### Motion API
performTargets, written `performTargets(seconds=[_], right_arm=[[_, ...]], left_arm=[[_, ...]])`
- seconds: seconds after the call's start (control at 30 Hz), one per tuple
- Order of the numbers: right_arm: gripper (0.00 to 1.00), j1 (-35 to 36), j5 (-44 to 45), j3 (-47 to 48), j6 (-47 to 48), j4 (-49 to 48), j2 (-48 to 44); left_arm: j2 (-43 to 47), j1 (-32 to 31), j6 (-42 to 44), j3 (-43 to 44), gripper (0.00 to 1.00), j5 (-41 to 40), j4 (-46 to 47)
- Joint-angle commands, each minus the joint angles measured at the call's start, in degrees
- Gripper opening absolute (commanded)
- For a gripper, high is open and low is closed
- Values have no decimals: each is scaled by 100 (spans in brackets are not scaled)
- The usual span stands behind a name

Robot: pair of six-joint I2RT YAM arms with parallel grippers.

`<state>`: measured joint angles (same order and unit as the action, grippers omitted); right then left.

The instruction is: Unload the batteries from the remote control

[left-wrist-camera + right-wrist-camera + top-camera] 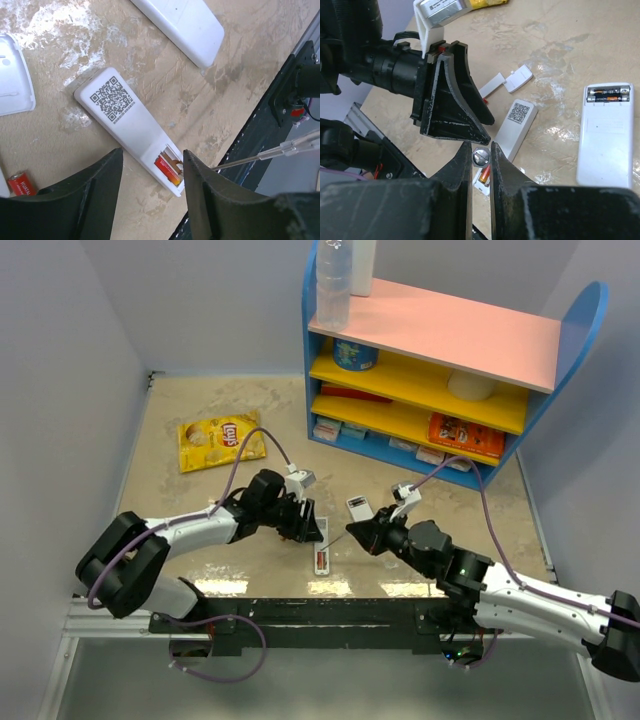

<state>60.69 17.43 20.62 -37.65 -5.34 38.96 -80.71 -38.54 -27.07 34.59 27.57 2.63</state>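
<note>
Closest to the lens, the left gripper hangs over the slot end of the remote, its jaws spread wide and touching nothing. The right gripper points at that same end with its jaws pinched nearly together on a small silvery round thing. This is probably the tip of the thin pale stick seen end-on, though the right wrist view does not settle it.

At the far side of the table stands a blue shelf with pink and yellow boards. A yellow chip bag lies well to its left.

A wider white device lies back up just beside the remote, dark cells showing in its open bay.

The remote control lies face down near the table's front edge, QR label up and battery slot uncovered. A flat white cover rests near its label end.

One battery sits in the slot beside an empty bay. The other battery lies loose on the table, apart from the remote.
</note>
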Motion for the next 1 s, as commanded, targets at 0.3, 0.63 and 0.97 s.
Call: performTargets(seconds=[0.3, 0.63, 0.97], right_arm=[[0, -4, -223, -401, 205, -871, 217], [0, -4, -126, -621, 267, -1162, 349], [0, -4, -56, -989, 240, -1636, 481]], left_arm=[[-455, 22, -378, -251, 47, 90, 686], [-657, 22, -597, -383, 40, 319, 1037], [-762, 14, -791, -488, 36, 328, 1187]])
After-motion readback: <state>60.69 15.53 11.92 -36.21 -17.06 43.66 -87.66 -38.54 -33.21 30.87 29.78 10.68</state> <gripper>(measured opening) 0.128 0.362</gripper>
